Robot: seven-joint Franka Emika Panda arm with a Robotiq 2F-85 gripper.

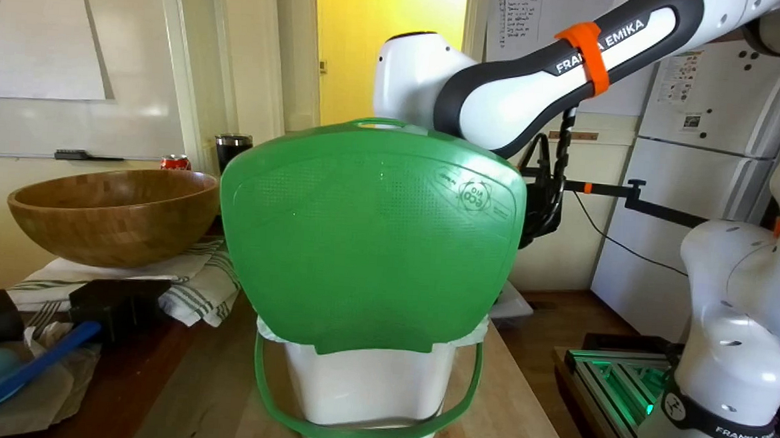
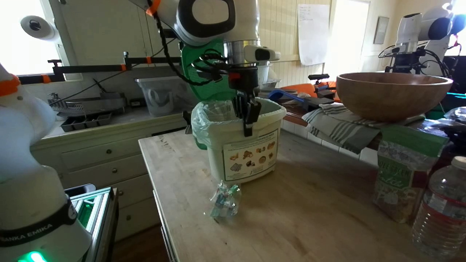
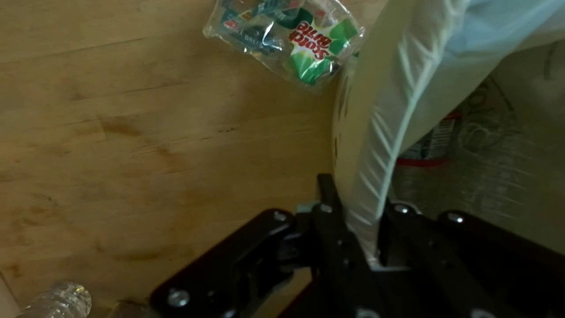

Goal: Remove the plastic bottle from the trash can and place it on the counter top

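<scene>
Apparently unfinished: plastic bottle (image 3: 468, 170) judged to lie inside the trash can (image 2: 229, 137); jaws clenched across the can's rim (image 3: 390, 161), nothing extracted by them. Remaining: free rim, grasp bottle, lift, set on tabletop (image 2: 309, 207).

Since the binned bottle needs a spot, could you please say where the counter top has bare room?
Bare counter top lies between the trash can, the green-topped bag and the clear bottle. Crowded: the trash can's labelled side, where the wrapper lies, and its rim, straddled by the fingers.
</scene>
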